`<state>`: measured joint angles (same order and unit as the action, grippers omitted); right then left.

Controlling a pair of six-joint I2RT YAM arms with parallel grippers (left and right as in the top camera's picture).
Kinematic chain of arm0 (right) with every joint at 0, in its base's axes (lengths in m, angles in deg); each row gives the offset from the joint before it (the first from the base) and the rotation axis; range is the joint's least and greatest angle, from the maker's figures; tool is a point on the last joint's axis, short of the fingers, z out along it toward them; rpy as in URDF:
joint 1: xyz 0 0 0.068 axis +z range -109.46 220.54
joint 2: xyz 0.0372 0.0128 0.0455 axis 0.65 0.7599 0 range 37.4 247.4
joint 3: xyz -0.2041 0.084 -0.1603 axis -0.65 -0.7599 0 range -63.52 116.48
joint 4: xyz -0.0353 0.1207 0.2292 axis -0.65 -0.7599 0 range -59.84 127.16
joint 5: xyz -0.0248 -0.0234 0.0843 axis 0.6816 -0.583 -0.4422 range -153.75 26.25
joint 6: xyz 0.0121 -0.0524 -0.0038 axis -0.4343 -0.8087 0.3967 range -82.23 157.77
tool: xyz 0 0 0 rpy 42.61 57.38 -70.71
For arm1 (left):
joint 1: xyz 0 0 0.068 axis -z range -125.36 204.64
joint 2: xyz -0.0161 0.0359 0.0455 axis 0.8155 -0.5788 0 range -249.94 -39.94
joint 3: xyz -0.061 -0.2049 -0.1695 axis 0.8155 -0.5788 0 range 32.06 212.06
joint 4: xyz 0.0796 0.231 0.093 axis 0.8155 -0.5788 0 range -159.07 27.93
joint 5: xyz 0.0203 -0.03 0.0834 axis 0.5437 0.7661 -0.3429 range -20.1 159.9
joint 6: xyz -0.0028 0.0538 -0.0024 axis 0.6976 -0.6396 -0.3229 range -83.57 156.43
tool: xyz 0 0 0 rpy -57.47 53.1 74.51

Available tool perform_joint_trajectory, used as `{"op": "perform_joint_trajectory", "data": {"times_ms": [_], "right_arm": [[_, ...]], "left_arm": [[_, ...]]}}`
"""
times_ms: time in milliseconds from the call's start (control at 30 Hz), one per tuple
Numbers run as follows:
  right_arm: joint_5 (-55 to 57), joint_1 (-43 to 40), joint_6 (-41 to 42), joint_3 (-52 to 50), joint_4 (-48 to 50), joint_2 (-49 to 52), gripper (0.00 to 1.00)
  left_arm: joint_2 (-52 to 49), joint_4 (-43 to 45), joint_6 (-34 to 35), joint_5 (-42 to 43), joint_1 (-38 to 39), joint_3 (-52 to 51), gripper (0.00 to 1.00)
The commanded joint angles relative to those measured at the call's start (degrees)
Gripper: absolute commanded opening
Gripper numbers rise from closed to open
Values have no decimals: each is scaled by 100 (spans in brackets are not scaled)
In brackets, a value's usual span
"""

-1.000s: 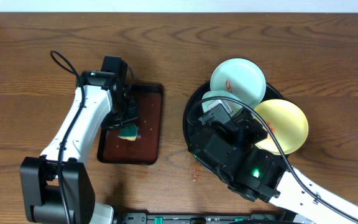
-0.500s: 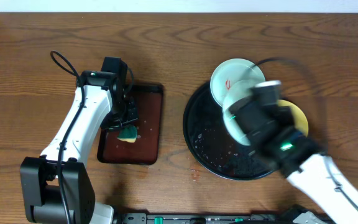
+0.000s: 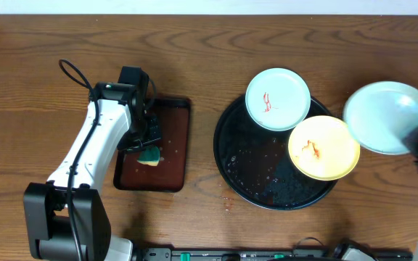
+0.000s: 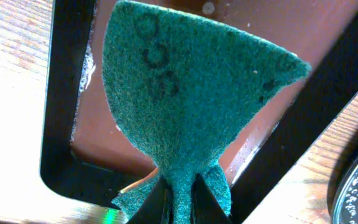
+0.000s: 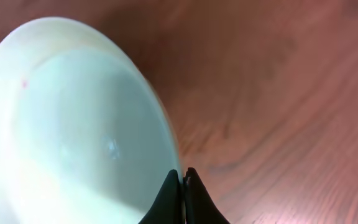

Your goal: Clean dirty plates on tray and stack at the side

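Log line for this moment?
left claw: shut on sponge, over brown tray | right claw: shut on pale-blue plate | black tray: far plate, yellow plate, both smeared

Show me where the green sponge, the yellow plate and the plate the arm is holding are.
green sponge [image 4: 191, 112], left wrist view, middle of its flat green face.
yellow plate [image 3: 332, 156], overhead view, bare surface near its middle.
held plate [image 3: 384, 116], overhead view, middle of its pale inside.
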<state>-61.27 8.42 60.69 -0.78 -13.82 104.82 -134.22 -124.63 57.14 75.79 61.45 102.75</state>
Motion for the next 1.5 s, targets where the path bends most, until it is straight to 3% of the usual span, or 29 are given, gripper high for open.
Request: {"op": "perform_joint_trajectory", "data": {"times_ms": [0, 200, 533, 667, 933, 1167, 1467], "right_arm": [[-553, -564, 153, 94, 155, 514, 1], [-588, -1172, 535, 94, 629, 1668, 1], [-601, -1141, 219, 92, 667, 2922, 2], [-979, -1047, -125, 96, 798, 2730, 20], [-2511, -407, -857, 96, 402, 1657, 41], [-999, 881, -949, -37, -619, 1526, 42], [671, 1725, -66, -881, 109, 1698, 46]], "left_arm": [[11, -13, -79, 13, -15, -9, 7], [11, -9, -79, 13, -15, -9, 7], [11, 13, -79, 13, -15, -9, 8], [9, 13, -79, 13, -15, -9, 7], [11, 15, -79, 13, -15, -9, 7], [11, 15, -79, 13, -15, -9, 8], [11, 7, -76, 13, -15, -9, 7]]}}
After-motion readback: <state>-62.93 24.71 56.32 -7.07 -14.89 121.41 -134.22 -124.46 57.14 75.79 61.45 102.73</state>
